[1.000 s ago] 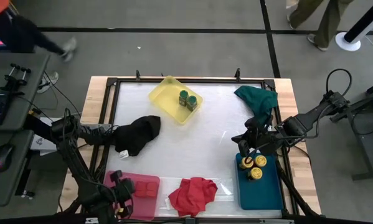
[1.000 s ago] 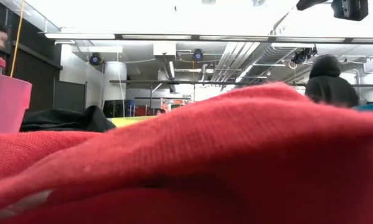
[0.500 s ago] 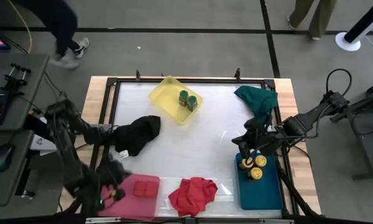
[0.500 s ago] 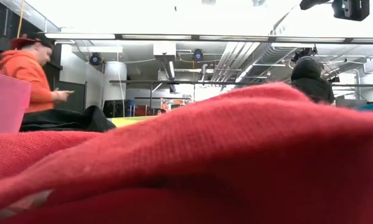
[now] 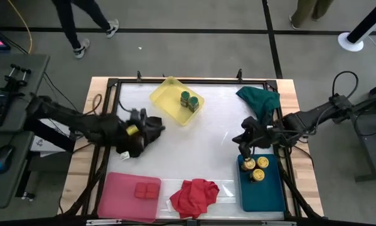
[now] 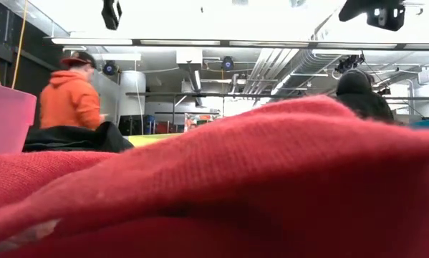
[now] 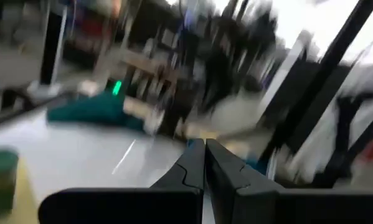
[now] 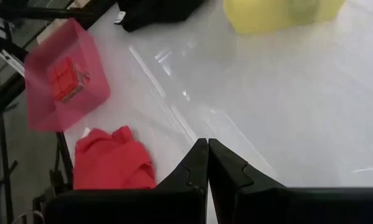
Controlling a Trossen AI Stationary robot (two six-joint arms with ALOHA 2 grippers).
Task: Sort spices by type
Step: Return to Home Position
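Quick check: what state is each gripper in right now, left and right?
Left gripper: jaws shut, empty, over the black cloth.
Right gripper: jaws shut, empty, by the teal tray.

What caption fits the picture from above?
Red boxes in pink tray, green-lidded jars in yellow tray, yellow-lidded jars in teal tray; left gripper over black cloth, right gripper nearby.

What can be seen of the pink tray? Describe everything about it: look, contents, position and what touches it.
The pink tray is a shallow rectangular bin with raised walls, and it looks like translucent plastic. It lies flat at a corner of the table on the left arm's side. The red cloth lies beside it with a narrow gap between them. Inside, red square boxes sit packed together at the end nearest that cloth, and the rest of its floor is bare. Nothing else touches it.
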